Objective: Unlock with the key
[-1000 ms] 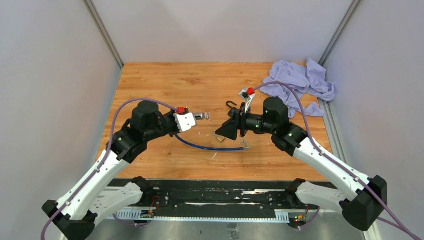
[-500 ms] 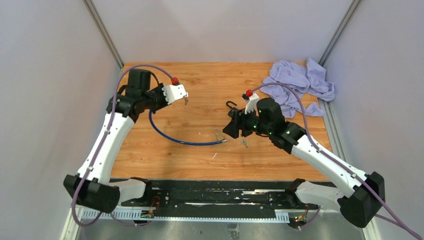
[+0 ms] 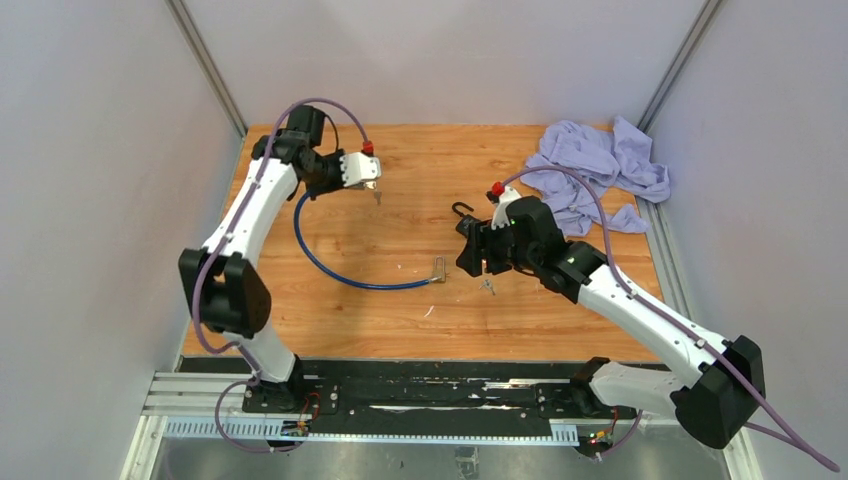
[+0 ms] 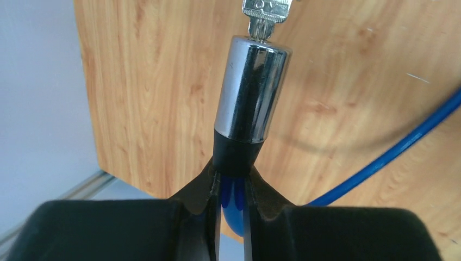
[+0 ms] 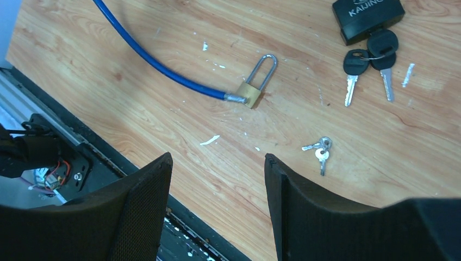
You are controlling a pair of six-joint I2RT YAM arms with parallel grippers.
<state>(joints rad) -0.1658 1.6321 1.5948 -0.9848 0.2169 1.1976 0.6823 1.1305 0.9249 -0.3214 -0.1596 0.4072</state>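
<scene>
Clamping the left gripper (image 4: 231, 185) on the black neck of the shiny chrome lock cylinder (image 4: 251, 89) that ends the blue coated cable (image 3: 340, 275), raised over the far left corner of the wooden table (image 3: 420, 150), with a silver key (image 4: 265, 12) sitting in its tip. Hovering the right gripper (image 5: 216, 163), jaws wide apart and empty, above the small brass padlock (image 5: 251, 93) midway between the left and right edges. Judging the key seated, leaving the turn and release to do.

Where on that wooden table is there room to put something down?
Bare wood lies along the far edge of the wooden table, between the left gripper and the crumpled lilac cloth, and inside the blue cable's curve. The middle is crowded: brass padlock, small silver keys, black lock with black-headed keys, by the open right gripper.
</scene>
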